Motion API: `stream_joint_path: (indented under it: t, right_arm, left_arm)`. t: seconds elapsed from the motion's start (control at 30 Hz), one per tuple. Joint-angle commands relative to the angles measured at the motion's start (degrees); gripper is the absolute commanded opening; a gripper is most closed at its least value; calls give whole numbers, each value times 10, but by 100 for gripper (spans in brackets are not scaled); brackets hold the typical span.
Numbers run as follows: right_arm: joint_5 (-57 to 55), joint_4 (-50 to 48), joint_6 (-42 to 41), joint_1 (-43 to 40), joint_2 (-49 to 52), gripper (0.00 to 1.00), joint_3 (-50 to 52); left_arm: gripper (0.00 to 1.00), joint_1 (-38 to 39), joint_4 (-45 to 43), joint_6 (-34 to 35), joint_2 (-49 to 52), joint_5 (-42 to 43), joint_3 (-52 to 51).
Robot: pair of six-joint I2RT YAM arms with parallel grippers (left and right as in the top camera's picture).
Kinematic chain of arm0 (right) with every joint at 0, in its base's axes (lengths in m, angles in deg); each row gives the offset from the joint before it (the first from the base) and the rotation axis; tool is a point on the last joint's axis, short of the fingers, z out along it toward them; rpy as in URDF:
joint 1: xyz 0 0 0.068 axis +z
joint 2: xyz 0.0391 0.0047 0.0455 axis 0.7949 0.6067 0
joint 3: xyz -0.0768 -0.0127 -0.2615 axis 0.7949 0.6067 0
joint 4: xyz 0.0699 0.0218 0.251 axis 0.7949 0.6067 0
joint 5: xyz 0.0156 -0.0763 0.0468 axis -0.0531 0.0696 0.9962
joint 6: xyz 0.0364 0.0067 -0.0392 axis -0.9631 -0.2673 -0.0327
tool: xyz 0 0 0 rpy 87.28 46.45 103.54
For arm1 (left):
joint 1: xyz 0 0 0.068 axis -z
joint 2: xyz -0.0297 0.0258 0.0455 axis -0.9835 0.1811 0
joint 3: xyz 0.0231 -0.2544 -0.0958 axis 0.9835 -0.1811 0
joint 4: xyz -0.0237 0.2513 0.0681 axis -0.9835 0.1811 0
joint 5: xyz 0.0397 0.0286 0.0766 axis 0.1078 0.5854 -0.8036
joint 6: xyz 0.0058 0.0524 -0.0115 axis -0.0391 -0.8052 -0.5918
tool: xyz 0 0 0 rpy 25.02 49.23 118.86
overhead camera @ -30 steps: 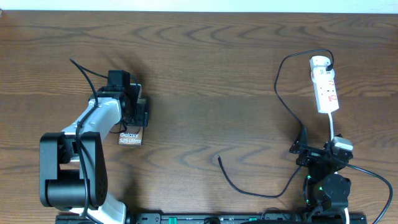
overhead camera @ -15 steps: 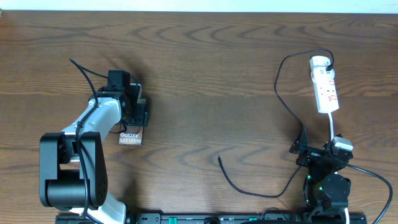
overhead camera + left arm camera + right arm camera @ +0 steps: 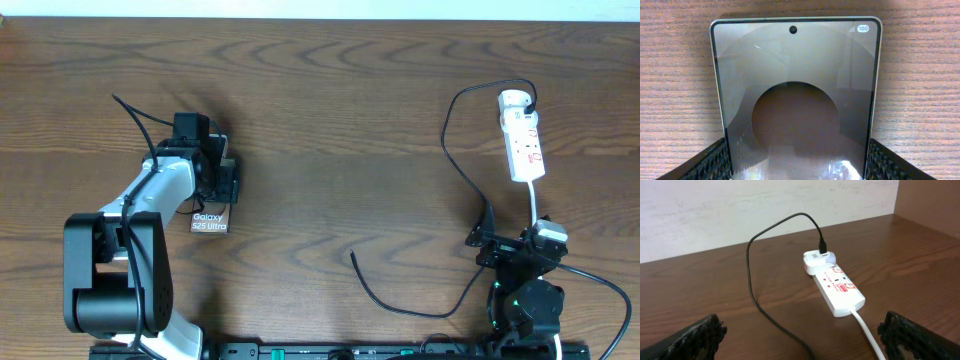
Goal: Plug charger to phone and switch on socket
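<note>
Plainly, the phone (image 3: 210, 221) lay flat and face up on the left part of the wooden table (image 3: 330, 100), its white "Galaxy" lettering at the near end and most of its length hidden under the left gripper (image 3: 224, 178). From the left wrist view the glossy screen filled the frame, with a camera hole and a small "100" badge at its far end. The two black fingers (image 3: 710, 162) pressed against the phone's long silvery edges, one on each side, so the pincer was clenched on the phone.

The socket (image 3: 524, 140) sat at the far right, lying near-to-far, with red marks on its white top. A white adapter (image 3: 817, 260) was fitted at its far end, and the charger (image 3: 447, 135) ran out of that adapter. The thin black cable arched left, came down toward the near edge past the right arm, then curved left again. Its free plug tip (image 3: 353, 256) rested loose on the bare wood near the middle of the table – well apart from the phone and to its right.

The right gripper (image 3: 802, 335) hung at the near right, facing the socket from a distance. Its fingers were spread wide and grasped nothing. The socket's white cord (image 3: 867, 330) ran between them toward the near side.
</note>
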Motion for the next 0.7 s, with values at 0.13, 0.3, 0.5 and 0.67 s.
stream_joint_path:
  t: [0.13, 0.3, 0.5, 0.67]
  right_arm:
    - [-3, 1, 7, 3, 0, 99, 2]
    - [-3, 1, 7, 3, 0, 99, 2]
    - [-3, 1, 7, 3, 0, 99, 2]
    - [-3, 1, 7, 3, 0, 99, 2]
  left_arm:
    - [7, -1, 4, 3, 8, 4, -13]
    - [7, -1, 25, 5, -22, 7, 15]
    - [8, -1, 31, 37, -97, 40, 34]
    - [7, -2, 25, 86, -179, 60, 34]
